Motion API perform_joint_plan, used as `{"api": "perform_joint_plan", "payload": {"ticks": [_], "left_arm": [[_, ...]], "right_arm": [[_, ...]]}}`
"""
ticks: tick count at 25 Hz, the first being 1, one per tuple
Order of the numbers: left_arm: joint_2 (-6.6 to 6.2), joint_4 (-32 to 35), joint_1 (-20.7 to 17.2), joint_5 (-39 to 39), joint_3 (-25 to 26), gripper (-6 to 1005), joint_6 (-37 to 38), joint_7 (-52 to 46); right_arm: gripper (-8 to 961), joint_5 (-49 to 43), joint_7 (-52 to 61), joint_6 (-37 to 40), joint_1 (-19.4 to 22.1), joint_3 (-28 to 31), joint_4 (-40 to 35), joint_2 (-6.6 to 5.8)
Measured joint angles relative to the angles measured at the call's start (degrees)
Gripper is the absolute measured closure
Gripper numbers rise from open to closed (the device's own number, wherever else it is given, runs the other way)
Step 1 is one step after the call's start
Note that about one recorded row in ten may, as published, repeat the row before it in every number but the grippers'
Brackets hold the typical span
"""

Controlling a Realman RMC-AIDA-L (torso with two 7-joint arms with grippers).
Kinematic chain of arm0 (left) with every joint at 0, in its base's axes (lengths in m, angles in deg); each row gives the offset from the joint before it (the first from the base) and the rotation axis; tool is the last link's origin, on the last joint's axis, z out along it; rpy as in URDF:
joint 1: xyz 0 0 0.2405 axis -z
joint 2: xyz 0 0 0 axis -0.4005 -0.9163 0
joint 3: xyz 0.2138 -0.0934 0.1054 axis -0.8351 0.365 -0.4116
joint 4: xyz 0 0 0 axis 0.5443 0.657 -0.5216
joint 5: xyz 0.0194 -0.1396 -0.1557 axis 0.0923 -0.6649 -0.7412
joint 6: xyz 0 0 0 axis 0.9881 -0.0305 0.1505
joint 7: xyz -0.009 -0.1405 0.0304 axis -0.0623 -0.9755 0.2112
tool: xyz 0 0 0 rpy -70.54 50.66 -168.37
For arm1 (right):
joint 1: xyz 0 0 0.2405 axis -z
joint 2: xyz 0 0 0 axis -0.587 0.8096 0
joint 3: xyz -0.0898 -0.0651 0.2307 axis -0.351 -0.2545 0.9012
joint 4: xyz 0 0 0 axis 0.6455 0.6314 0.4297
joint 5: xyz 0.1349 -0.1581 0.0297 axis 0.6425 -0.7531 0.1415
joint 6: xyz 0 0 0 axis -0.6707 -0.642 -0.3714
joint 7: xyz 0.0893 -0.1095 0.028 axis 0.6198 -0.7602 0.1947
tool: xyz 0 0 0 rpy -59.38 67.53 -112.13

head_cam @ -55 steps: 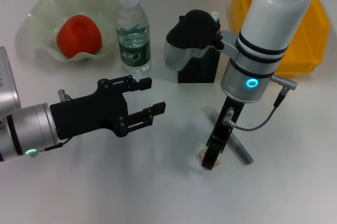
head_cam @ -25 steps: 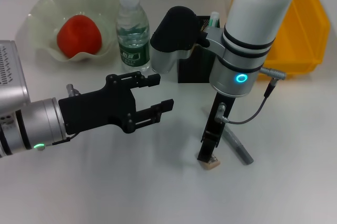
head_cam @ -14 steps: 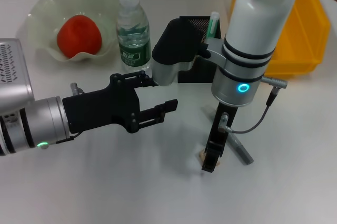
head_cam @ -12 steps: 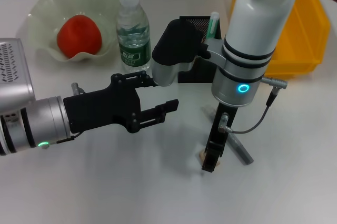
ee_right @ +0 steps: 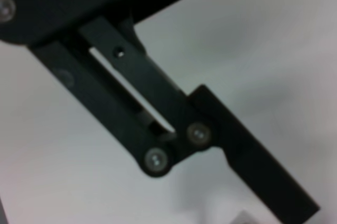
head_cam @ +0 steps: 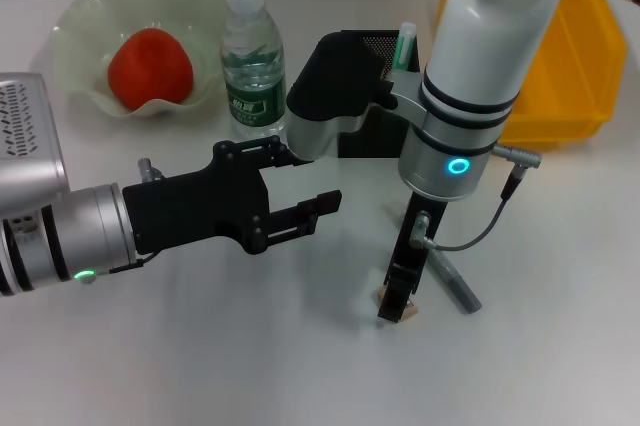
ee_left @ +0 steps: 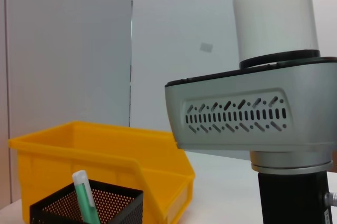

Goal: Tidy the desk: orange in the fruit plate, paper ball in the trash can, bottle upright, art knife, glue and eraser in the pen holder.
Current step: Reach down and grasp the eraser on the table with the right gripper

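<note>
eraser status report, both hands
Right hand down at eraser, grip unclear. Left hand open, hovering mid-desk. Art knife lies right beside the eraser.

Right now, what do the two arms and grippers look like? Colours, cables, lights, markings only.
Left arm: silver-grey cylinder with a green LED near the wrist, slotted vents on its housing, and a black flat-plate left gripper with visible screws. Right arm: glossy white tube with black rings, a silver wrist section with a cyan ring light, a grey cable looping from a metal connector, and a slim black right gripper.
</note>
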Motion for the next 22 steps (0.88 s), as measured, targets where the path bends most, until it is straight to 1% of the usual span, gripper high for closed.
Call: {"api": "perform_joint_plan", "payload": {"ticks": [8,22], "left_arm": [[0.0,-0.1,0.6,0.0,-0.4,397,0.1,1.0],[0.0,-0.2,1.3,-1.5,-2.4,398,-0.1,1.6]], "right_arm": [[313,0.0,0.1,-0.1,-0.7,0.0,0.1,0.0],[316,0.0,0.2,-0.5,-0.2,0.0,0.0,0.0]]}}
